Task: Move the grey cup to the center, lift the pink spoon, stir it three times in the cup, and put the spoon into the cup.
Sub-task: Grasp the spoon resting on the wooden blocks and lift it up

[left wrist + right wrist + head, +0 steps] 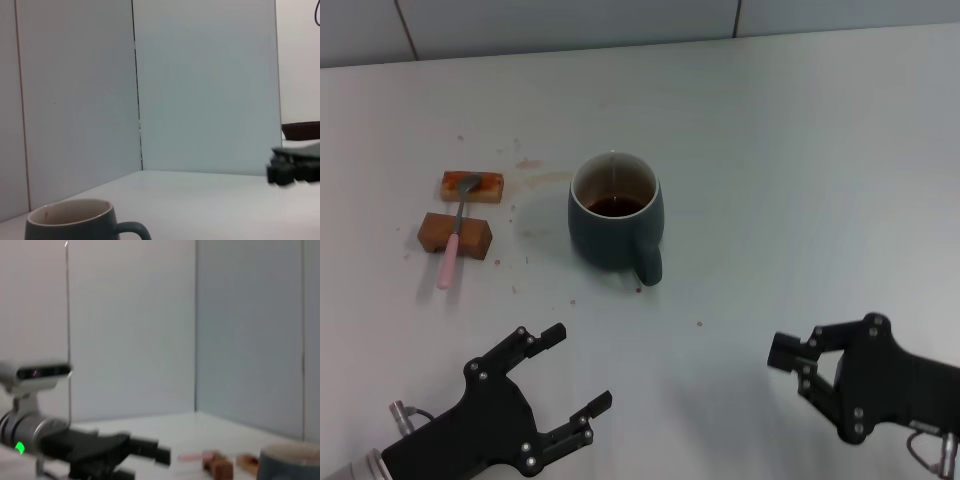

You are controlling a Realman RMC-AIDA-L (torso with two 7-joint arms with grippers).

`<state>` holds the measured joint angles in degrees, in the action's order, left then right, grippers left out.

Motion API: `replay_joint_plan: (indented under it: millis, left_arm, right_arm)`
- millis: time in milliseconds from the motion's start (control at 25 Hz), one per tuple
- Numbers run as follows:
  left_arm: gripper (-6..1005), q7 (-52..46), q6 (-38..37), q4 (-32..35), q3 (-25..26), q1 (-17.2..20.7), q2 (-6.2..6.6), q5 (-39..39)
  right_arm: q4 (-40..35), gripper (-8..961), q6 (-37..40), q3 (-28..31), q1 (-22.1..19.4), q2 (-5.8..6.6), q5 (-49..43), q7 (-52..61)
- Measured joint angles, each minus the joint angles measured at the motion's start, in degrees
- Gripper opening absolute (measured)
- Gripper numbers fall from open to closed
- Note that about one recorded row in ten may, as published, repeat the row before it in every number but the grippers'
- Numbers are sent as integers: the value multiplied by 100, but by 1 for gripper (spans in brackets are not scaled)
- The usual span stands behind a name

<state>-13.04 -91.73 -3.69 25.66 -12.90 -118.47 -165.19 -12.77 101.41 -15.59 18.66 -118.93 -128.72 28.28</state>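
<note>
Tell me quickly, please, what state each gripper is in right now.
Left gripper: open, holding nothing, near the table's front edge.
Right gripper: fingers close together, empty; nearly shut.

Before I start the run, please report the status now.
Left pincer open, right pincer nearly shut, both near edge, empty. Grey cup upright; pink spoon resting across two brown blocks. Nothing blocking.

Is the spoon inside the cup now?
No, the spoon lies across two brown blocks on the table, left of the cup.
</note>
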Motion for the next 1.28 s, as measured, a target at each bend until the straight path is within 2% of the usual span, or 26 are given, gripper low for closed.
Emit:
replay_joint_plan:
  millis: [280, 600, 800, 1040, 1280]
  left_arm:
    - [801, -24, 21, 0, -5, -2, 0, -9]
    - [800, -24, 23, -4, -11, 8, 0, -4]
    - [800, -24, 34, -9, -16, 12, 0, -4]
    - [801, -26, 24, -9, -10, 16, 0, -5]
    - [801, -29, 14, -9, -9, 16, 0, -9]
  right_arm:
    - [-64, 65, -430, -12, 24, -2, -450, -26]
    - [-191, 216, -522, 10, 35, -10, -496, -76]
    - [-187, 411, -548, -4, 33, -20, -492, -144]
    - [-186, 582, -551, -6, 41, -23, -499, -157]
    - [-183, 578, -524, -5, 41, -25, -492, -162]
